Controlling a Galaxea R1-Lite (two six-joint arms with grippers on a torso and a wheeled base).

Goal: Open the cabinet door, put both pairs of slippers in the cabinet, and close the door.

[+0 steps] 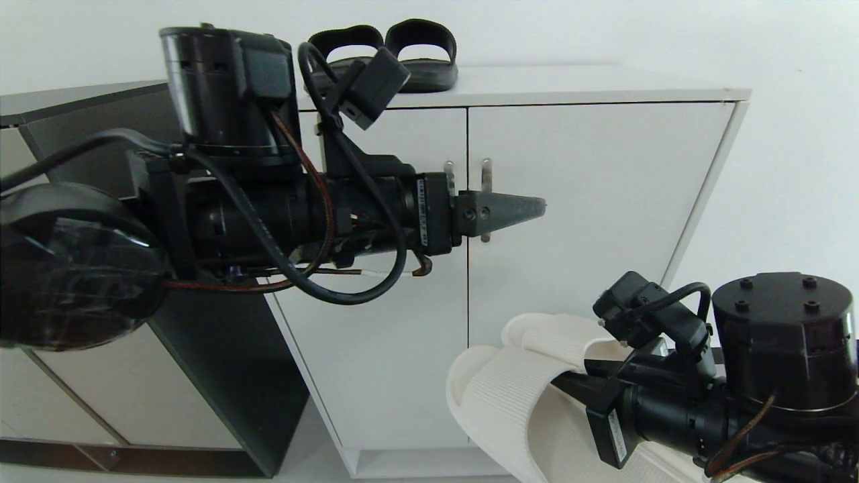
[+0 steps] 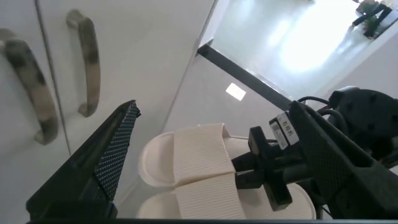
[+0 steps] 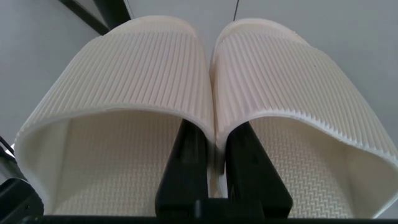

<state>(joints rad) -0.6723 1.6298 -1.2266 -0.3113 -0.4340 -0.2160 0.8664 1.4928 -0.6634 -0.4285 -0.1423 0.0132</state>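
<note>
The white cabinet [image 1: 570, 201] stands with both doors shut, its two metal handles [image 1: 486, 176] side by side at the centre seam. A black pair of slippers [image 1: 389, 57] lies on its top. My left gripper [image 1: 530, 206] hovers just in front of the handles, pointing right. In the left wrist view the left gripper [image 2: 212, 106] is open, one finger [image 2: 115, 152] close to the handles [image 2: 87, 62]. My right gripper [image 1: 570, 384] is low at the right, shut on the white pair of slippers [image 1: 500, 396]; its fingers [image 3: 186, 168] pinch the inner walls of the slippers [image 3: 124, 87] together.
A dark grey cabinet [image 1: 221, 362] stands against the white cabinet's left side. A pale wall rises behind and to the right. The light floor [image 2: 292, 43] carries a dark strip beyond the cabinet.
</note>
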